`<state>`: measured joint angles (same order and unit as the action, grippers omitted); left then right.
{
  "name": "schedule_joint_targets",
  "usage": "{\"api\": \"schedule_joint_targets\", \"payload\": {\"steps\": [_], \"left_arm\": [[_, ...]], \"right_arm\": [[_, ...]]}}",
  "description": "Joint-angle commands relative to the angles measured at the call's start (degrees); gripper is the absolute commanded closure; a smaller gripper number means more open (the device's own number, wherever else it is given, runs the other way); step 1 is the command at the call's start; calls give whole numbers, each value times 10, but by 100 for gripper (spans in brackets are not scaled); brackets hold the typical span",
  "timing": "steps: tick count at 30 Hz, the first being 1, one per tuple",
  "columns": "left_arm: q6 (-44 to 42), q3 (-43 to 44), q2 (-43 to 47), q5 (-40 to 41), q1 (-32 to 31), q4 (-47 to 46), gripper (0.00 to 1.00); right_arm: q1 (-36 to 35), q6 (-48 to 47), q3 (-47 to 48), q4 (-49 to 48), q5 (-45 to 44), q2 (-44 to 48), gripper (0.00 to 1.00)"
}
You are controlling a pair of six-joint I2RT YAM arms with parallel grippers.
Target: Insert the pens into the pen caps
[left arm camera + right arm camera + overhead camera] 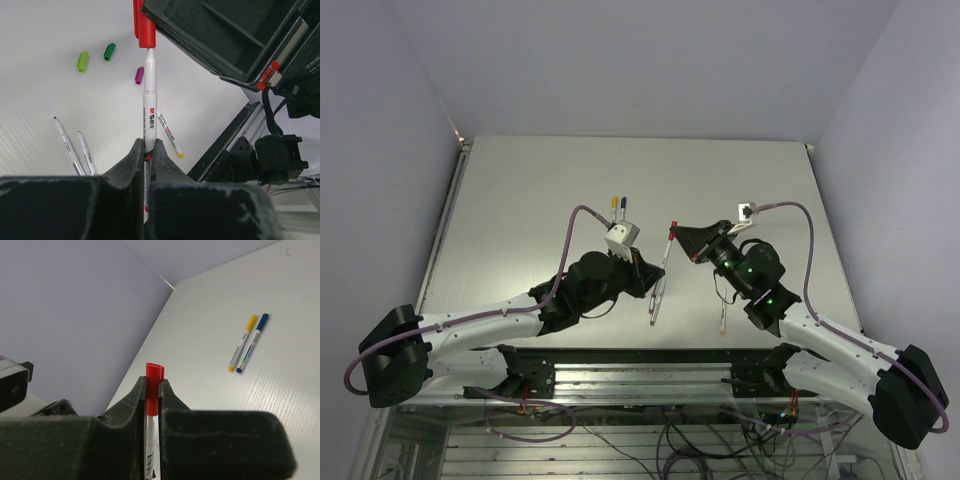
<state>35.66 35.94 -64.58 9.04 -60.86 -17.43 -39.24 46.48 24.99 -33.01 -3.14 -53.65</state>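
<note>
Left claw (148, 145) clamped on pen (150, 100), right claw (152, 383) clamped on red cap (154, 371).
I see both arms angled inward, claws meeting over the table (520, 200) middle; cap sits over pen tip.

Held: one white-grey pen (150, 100), upright, pinched low on its barrel by the left claw (148, 147), its upper tip meeting the mouth of the red cap (146, 31), which the right claw (152, 390) grips. Loose on the tabletop (40, 100): light green cap (82, 61), dark green cap (109, 51) and magenta cap (139, 75), each apart from the others; two bare pens (68, 146) side by side; one pen with a yellowish end (170, 135). Well apart from these, a yellow-capped pen (242, 342) and a blue-capped pen (252, 342) lie side by side, almost touching.
</note>
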Motion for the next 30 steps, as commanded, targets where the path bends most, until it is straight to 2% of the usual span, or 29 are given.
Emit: {"api": "schedule_joint_targets", "payload": {"steps": [1,11,19,30], "left_arm": [[3,0,-5,18,2,-41,93],[10,2,-12,77,3,-80,93],[8,10,-9,91,8,-103,93],[0,26,-26,95,18,-134,93]], "right_arm": [[-4,4,-11,-21,25,-10,100],[-7,24,-35,-53,82,-36,100],[-7,7,-39,-8,87,-16,100],[-12,-18,-29,34,118,-38,100]]}}
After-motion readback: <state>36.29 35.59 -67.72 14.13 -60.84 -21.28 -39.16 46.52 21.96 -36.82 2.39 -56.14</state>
